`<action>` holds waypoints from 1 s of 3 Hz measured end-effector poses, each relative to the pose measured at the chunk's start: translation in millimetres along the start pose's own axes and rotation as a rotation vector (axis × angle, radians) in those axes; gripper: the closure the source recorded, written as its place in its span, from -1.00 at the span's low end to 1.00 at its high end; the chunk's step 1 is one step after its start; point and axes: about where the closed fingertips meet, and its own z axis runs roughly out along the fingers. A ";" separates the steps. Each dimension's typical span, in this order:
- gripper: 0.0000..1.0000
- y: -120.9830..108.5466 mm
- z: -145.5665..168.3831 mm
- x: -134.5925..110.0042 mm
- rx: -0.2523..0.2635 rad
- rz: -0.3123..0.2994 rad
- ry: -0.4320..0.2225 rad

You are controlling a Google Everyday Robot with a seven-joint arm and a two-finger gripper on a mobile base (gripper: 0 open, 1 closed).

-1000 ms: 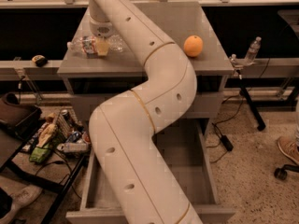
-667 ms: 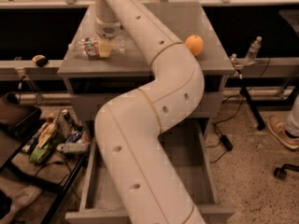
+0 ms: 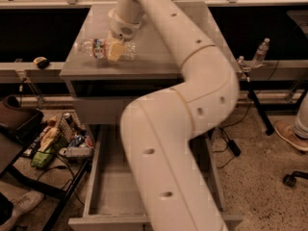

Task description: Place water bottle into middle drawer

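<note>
**Water bottle (image 3: 96, 48) gripped on the cabinet top (image 3: 159, 57)**

We see it lying on its side in the upper left of the frame, long axis left to right; which end bears the cap is hard to make out. Our gripper (image 3: 117, 51) clasps its middle, one finger (image 3: 115, 53) in front, the other hidden. The arm (image 3: 192, 105) covers much of the open middle drawer (image 3: 108, 191) below.

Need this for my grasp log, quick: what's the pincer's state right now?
Pincer: down at the water bottle, which lies on its side on the cabinet top. It is closed, gripping the bottle.
</note>
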 end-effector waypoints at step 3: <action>1.00 21.2 4.2 -6.3 -0.070 0.002 -0.047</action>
